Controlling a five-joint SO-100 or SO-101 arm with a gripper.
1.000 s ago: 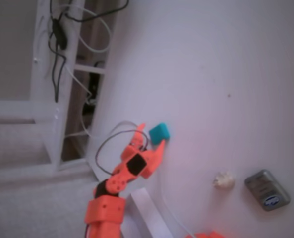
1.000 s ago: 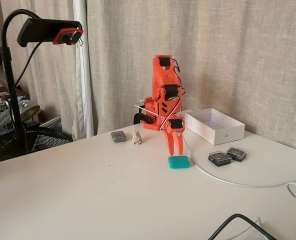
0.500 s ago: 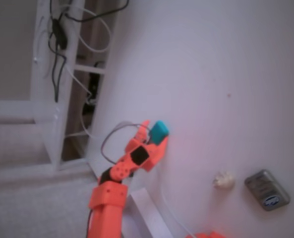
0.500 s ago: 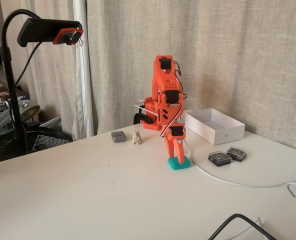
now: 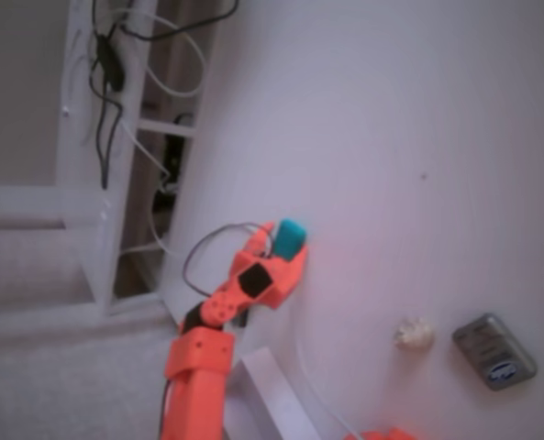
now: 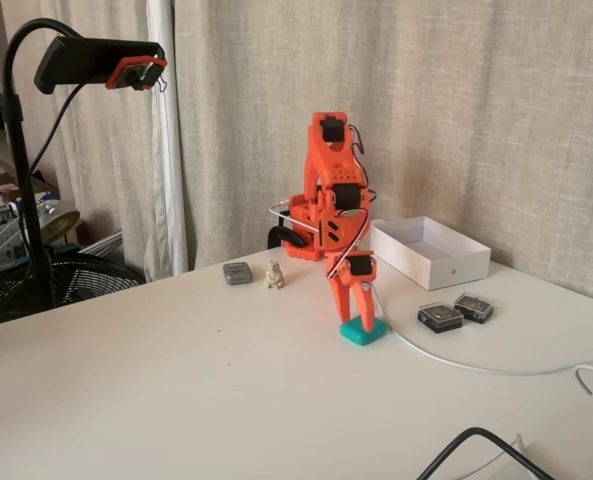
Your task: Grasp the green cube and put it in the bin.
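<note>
Under the pincer, on the surface: green cube, teal, sitting flat, not lifted.

Pincer: pointing straight down, tips at the cube's top, one either side as far as the side-on fixed view shows. Jaws narrow, about cube width. Whether they're pressing on the cube or just bracketing it: can't tell. In the high fixed view the pincer has the cube right at its tip, too blurred to read contact.

Bin: white box, behind the pincer and to its right in the side-on fixed view, well apart from the cube, open top, looks empty from here. In the high view only a white corner shows near the arm base.

Other stuff: two dark blocks right of the pincer, near the white cable; small figurine and grey tin to its left, further back. None in the way.

Step in hand (my read): grasp phase, closing on the cube or just about closed; nothing carried yet.

Next move needs: firm squeeze first, then lift straight up clear of the surface, swing back-right toward the bin, high enough to clear its near wall.

Risk: cube looks gripped near its top edge, so it might slip or tip on lift.
</note>
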